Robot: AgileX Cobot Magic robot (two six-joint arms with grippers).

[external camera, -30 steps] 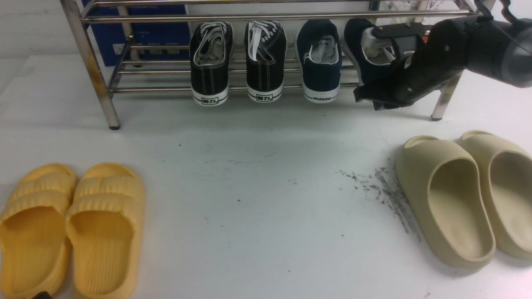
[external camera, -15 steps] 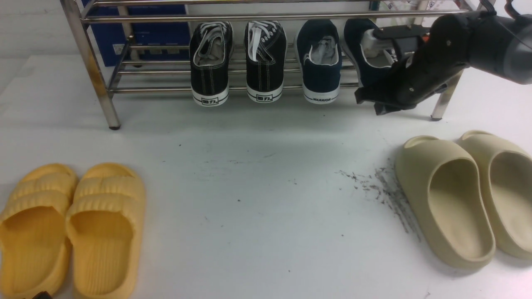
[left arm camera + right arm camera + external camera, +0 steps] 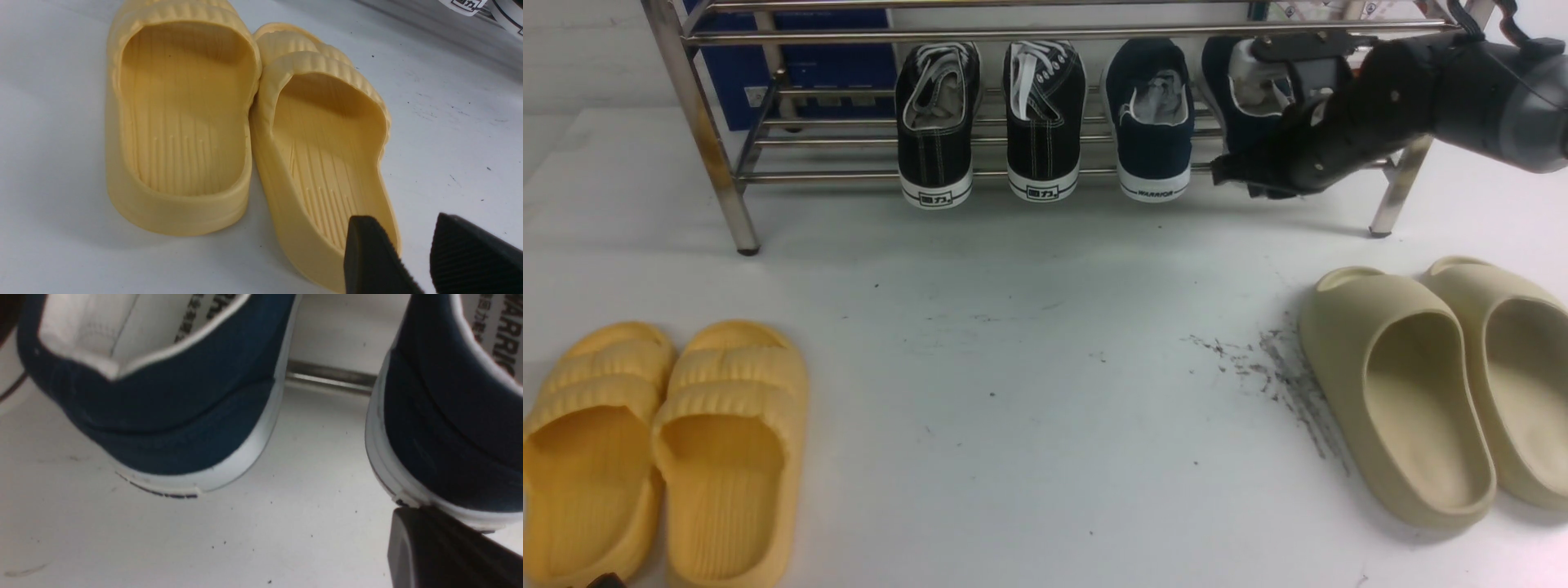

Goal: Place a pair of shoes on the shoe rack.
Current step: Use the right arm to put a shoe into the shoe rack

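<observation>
One navy shoe (image 3: 1152, 131) rests on the lower bars of the steel shoe rack (image 3: 1045, 34), heel towards me. It also shows in the right wrist view (image 3: 163, 416). The second navy shoe (image 3: 1222, 98) is just to its right at rack height, half hidden by my right gripper (image 3: 1258, 159). In the right wrist view one black finger (image 3: 441, 547) presses under this shoe's (image 3: 449, 437) white heel sole; the other finger is right beside it. My left gripper (image 3: 404, 220) is open and empty, low over the table beside the yellow slippers (image 3: 245, 122).
Two black lace-up sneakers (image 3: 988, 114) sit on the rack left of the navy shoes. Yellow slippers (image 3: 662, 441) lie at the front left, beige slippers (image 3: 1437, 384) at the front right. A rack leg (image 3: 1396, 192) stands just below my right arm.
My right gripper has moved only slightly; the second navy shoe is still at the rack bars, next to the first one. The left arm has not moved.
</observation>
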